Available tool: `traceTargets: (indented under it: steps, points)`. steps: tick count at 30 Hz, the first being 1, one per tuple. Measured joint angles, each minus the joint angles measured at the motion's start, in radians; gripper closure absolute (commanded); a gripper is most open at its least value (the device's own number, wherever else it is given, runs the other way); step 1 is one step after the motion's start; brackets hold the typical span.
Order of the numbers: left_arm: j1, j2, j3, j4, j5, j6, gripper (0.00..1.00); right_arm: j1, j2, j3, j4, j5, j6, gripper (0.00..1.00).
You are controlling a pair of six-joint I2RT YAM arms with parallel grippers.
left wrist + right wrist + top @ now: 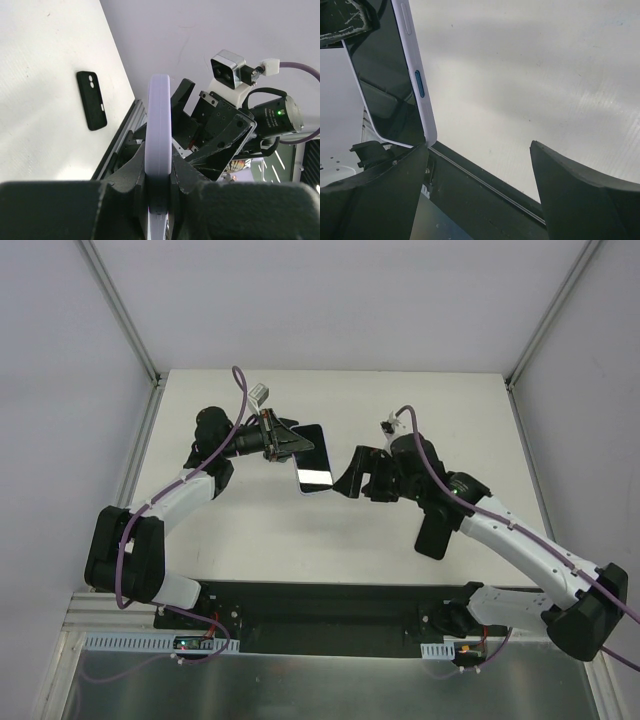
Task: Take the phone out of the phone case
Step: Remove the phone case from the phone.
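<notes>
My left gripper is shut on a lavender phone and holds it above the table, screen facing up. In the left wrist view the phone stands edge-on between the pads of my left gripper. The empty black phone case lies flat on the table under my right arm; it also shows in the left wrist view. My right gripper is open and empty, just right of the phone's free end. In the right wrist view the phone is beside the left finger of my right gripper.
The white table is walled by white panels at the back and sides. A black strip with the arm bases runs along the near edge. My right arm's wrist and camera are close behind the phone.
</notes>
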Motion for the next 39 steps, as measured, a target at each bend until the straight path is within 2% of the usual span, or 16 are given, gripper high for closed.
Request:
traceTargets:
  steps: [19,29,34,39]
  points:
    - [0.024,-0.009,0.000,-0.055,-0.051,0.072,1.00,0.007,0.127,0.058,-0.013,0.054,-0.023,0.15]
    - [-0.005,-0.112,0.002,-0.029,0.019,-0.034,1.00,0.007,0.242,0.053,0.004,0.098,-0.024,0.15]
    - [-0.007,-0.122,0.002,-0.025,0.036,-0.051,1.00,0.005,0.230,0.040,0.021,0.097,-0.022,0.14]
    - [-0.007,-0.121,0.002,-0.025,0.040,-0.057,1.00,-0.024,0.087,-0.068,0.068,0.055,-0.005,0.14]
